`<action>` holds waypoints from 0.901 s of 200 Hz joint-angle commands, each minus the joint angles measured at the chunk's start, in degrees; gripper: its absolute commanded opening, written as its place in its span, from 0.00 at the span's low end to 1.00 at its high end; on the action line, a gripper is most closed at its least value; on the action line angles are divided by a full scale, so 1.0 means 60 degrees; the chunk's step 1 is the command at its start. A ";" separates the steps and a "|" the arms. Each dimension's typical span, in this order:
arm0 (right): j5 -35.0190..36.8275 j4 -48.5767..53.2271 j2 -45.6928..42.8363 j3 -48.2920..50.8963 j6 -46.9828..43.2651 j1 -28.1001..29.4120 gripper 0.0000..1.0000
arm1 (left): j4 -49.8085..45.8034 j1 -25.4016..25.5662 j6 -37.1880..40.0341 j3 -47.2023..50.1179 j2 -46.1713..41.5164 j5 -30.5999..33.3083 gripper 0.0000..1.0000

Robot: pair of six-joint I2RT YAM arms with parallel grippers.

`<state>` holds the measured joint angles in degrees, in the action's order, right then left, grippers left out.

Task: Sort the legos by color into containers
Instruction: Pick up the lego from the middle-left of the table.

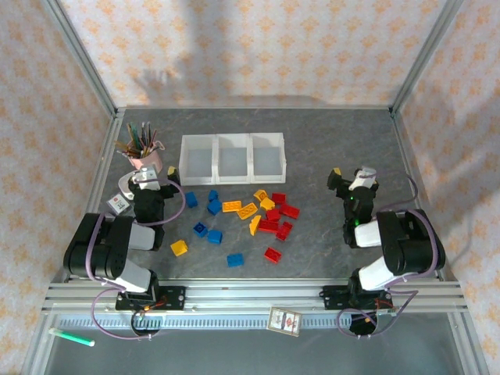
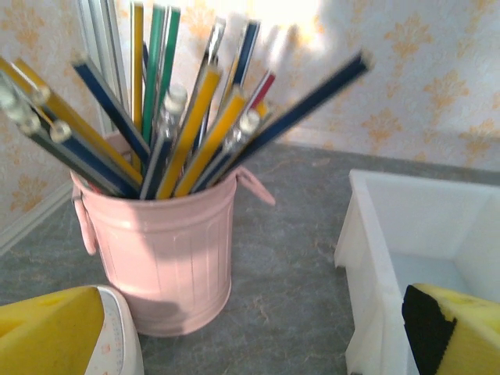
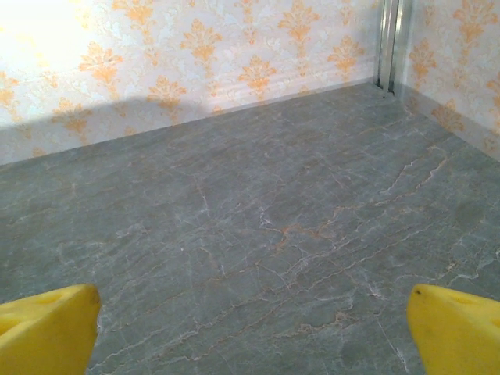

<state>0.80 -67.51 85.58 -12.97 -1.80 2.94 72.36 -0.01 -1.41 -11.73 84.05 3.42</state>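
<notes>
The legos lie loose mid-table in front of the containers (image 1: 233, 177): blue ones (image 1: 213, 206) on the left, yellow-orange ones (image 1: 248, 211) in the middle, red ones (image 1: 278, 227) on the right. The three joined white bins hold nothing that I can see. My left gripper (image 1: 150, 173) is open at the table's left, between the pink cup and the left bin. In the left wrist view its yellow fingers (image 2: 47, 332) flank the pink cup, with the bin wall (image 2: 375, 258) at right. My right gripper (image 1: 351, 173) is open over bare table at the right, its fingers (image 3: 457, 328) wide apart.
A pink cup of pens (image 1: 146, 156) (image 2: 164, 242) stands at the back left, right in front of the left gripper. A small white device (image 1: 119, 203) lies beside it. A card (image 1: 283, 320) lies on the front rail, and a green marker in front of it.
</notes>
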 commanded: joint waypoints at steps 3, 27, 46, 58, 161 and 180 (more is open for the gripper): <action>0.0215 0.0766 -0.1103 -0.0111 0.0010 -0.0065 1.00 | -0.0121 0.0000 -0.0021 0.0284 -0.1005 0.0073 0.99; 0.0641 0.2536 -0.2129 -0.0555 0.0637 -0.0065 1.00 | -0.0956 0.0002 -0.0159 0.0406 -0.2358 0.0188 1.00; 0.0629 0.3849 -0.2902 -0.0928 0.1136 -0.0065 1.00 | -0.2375 -0.0014 -0.0554 0.0128 -0.3529 0.0207 0.99; 0.0539 0.4539 -0.3402 -0.1071 0.1708 -0.0065 1.00 | -0.3223 -0.0013 -0.0889 -0.0144 -0.4109 0.0231 0.99; -0.1686 0.9214 -0.4813 -0.1971 0.4607 0.0165 1.00 | -0.8424 -0.0090 -0.5653 -0.1541 -0.5666 -0.0755 0.99; -0.1468 0.9918 -0.4474 -0.2429 0.4534 0.0692 1.00 | -0.9866 0.0033 -0.5786 -0.1969 -0.5716 -0.1082 0.99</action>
<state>-6.31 -14.76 57.06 -23.09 24.47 4.16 27.31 -0.14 -31.64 -19.31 50.74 1.58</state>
